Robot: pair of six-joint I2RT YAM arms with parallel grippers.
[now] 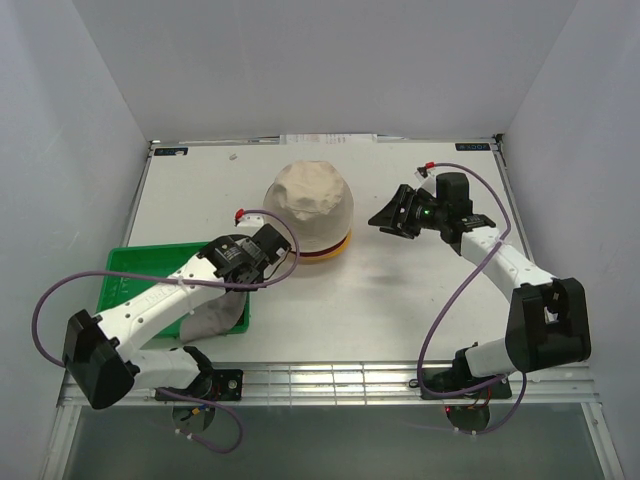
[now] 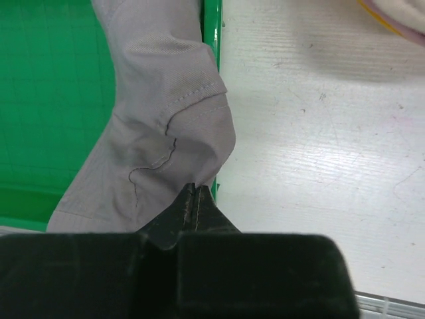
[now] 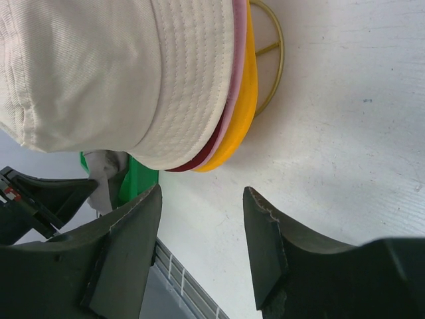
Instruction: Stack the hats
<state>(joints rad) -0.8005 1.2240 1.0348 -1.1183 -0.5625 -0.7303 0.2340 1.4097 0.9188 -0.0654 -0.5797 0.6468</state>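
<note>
A cream hat (image 1: 311,200) tops a stack at the table's middle. In the right wrist view the cream hat (image 3: 99,73) sits over pink (image 3: 237,73), dark red (image 3: 199,161) and yellow-orange (image 3: 247,100) brims. My left gripper (image 1: 262,262) is shut on a fold of the grey hat (image 2: 159,126), and its closed tips (image 2: 196,191) pinch the fabric. The grey hat (image 1: 215,318) hangs over the right edge of the green tray. My right gripper (image 1: 383,222) is open and empty, just right of the stack, and it also shows in the right wrist view (image 3: 202,194).
The green tray (image 1: 130,285) lies at the front left, and its rim (image 2: 211,40) runs under the grey hat. A gold wire stand (image 3: 277,53) shows beneath the stack. White walls enclose the table. A slatted metal edge (image 1: 330,378) runs along the front.
</note>
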